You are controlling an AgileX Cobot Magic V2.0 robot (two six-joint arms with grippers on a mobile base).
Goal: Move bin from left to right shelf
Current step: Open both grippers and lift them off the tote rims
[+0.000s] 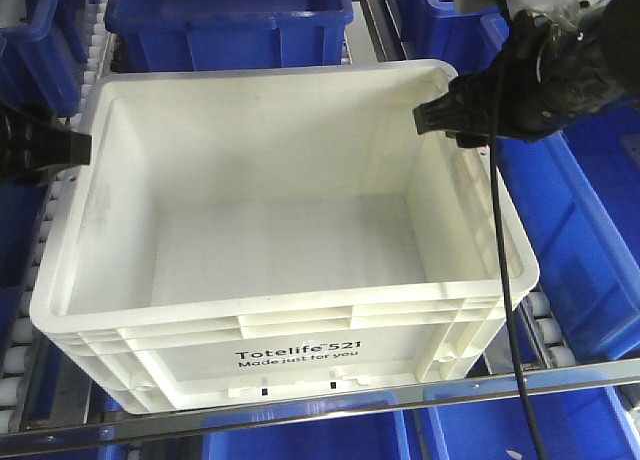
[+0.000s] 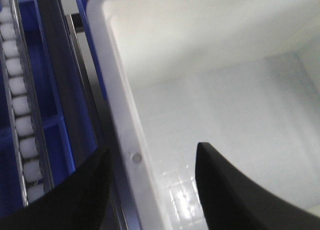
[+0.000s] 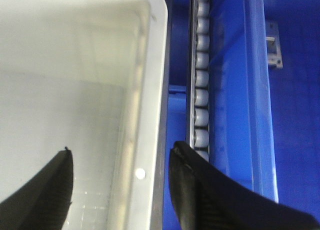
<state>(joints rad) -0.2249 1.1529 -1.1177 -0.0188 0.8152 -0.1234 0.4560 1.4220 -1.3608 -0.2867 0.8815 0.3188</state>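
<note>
So right now we're looking at the bin (image 1: 280, 250), the big white tote with the Totelife print facing us. It's sitting empty on the roller rails (image 1: 30, 310) of the shelf, with blue bins (image 1: 225, 20) packed in behind it and off to both sides.

We're coming at it from both ends at once. Our left gripper (image 2: 150, 155) is sitting over the bin's left rim, jaws spread apart, one finger hanging outside the wall and the other inside the tub. The rim is running right up between them, not pinched yet as far as we can tell. Our right gripper (image 3: 120, 160) is doing the mirror image on the right rim: jaws spread, inner finger over the white floor, outer finger over the gap beside the rollers.

The thing we're caring about here is that the bin's long axis is running side to side, so each arm is straddling a short end wall, and neither arm is clearly nearer than the other. Both look about level along the rim in the front view. We're guessing the next bit is squeezing both walls together before lifting, and if one side grabs early the tote is probably going to skew on the rollers.
</note>
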